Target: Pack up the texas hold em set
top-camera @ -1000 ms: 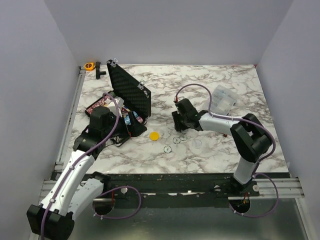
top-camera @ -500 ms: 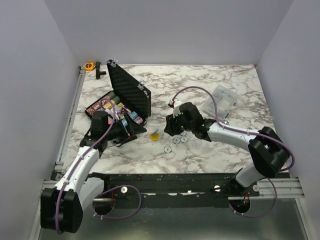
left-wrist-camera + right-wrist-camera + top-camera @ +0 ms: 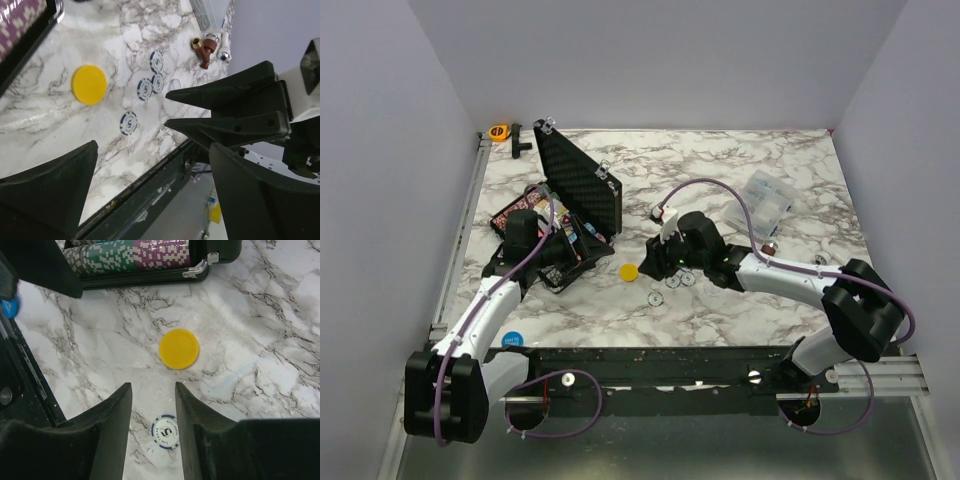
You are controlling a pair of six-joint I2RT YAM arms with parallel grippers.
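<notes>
**Case open, loose chips out on the table**

At the far left corner sits an orange tape roll (image 3: 499, 131). Near the front, a blue disc (image 3: 510, 340) lies on the marble table (image 3: 720, 160), close to its edge.

The black case (image 3: 578, 180) is on the left side of the table. It is open, and its lid leans up and back. Inside are rows of chips (image 3: 135, 254) in grey, green and purple. The left gripper (image 3: 152, 146) hangs at the near end of the case. Its two fingers are wide apart and hold nothing.

Just right of the case, a yellow disc (image 3: 629, 271) lies flat on the marble by itself. A little more to the right lie a few white and blue chips (image 3: 144, 89). They are flat and close together, with one a bit apart.

The right gripper (image 3: 153, 387) is low over the table there. Its fingers have a small gap between them and hold nothing. One of the white and blue chips shows in that gap, flat on the table, with marble on both sides of it. The yellow disc lies just ahead of the fingertips and does not touch them.

Far to the right, at the back, is a clear plastic box (image 3: 767, 195), well apart from the chips. A small brown and gold part (image 3: 204, 50) lies near it.
</notes>
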